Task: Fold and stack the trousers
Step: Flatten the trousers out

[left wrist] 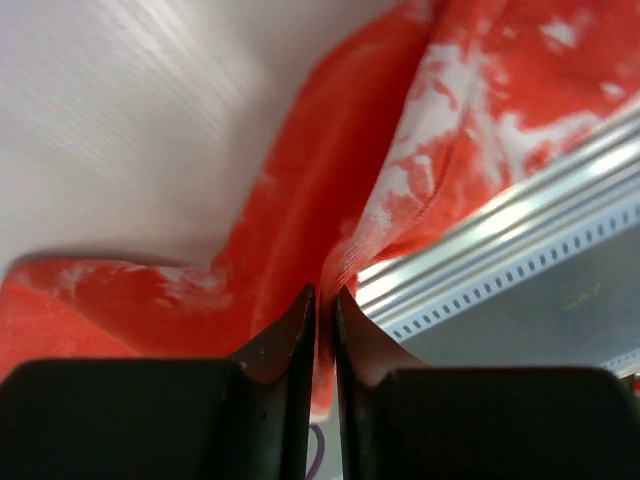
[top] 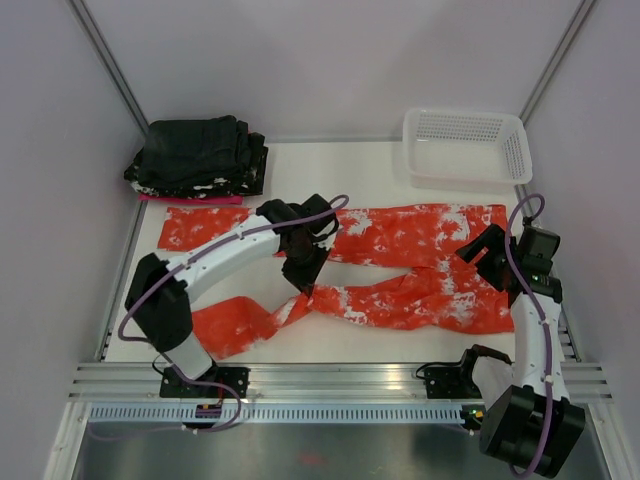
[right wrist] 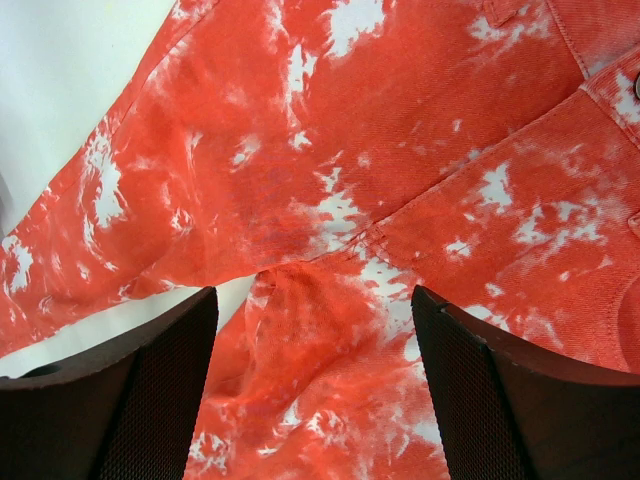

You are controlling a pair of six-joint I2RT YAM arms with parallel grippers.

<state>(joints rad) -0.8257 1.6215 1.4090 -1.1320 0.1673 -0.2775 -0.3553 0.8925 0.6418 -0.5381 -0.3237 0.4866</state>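
The orange-red trousers [top: 420, 240] with white splotches lie spread across the white table, waist to the right and both legs running left. The near leg bunches and twists at its middle, where my left gripper [top: 303, 285] points down onto it. In the left wrist view the left gripper [left wrist: 322, 300] is shut on a thin ridge of trouser fabric [left wrist: 330, 170] pinched between its fingers. My right gripper [top: 478, 250] hovers over the waist end. In the right wrist view the right gripper [right wrist: 313, 295] stands open above the crotch seam of the trousers [right wrist: 400, 130], holding nothing.
A stack of folded black garments [top: 198, 158] sits at the back left on a pink cloth [top: 190, 199]. A white mesh basket [top: 465, 145] stands at the back right. An aluminium rail [top: 340, 378] runs along the table's near edge.
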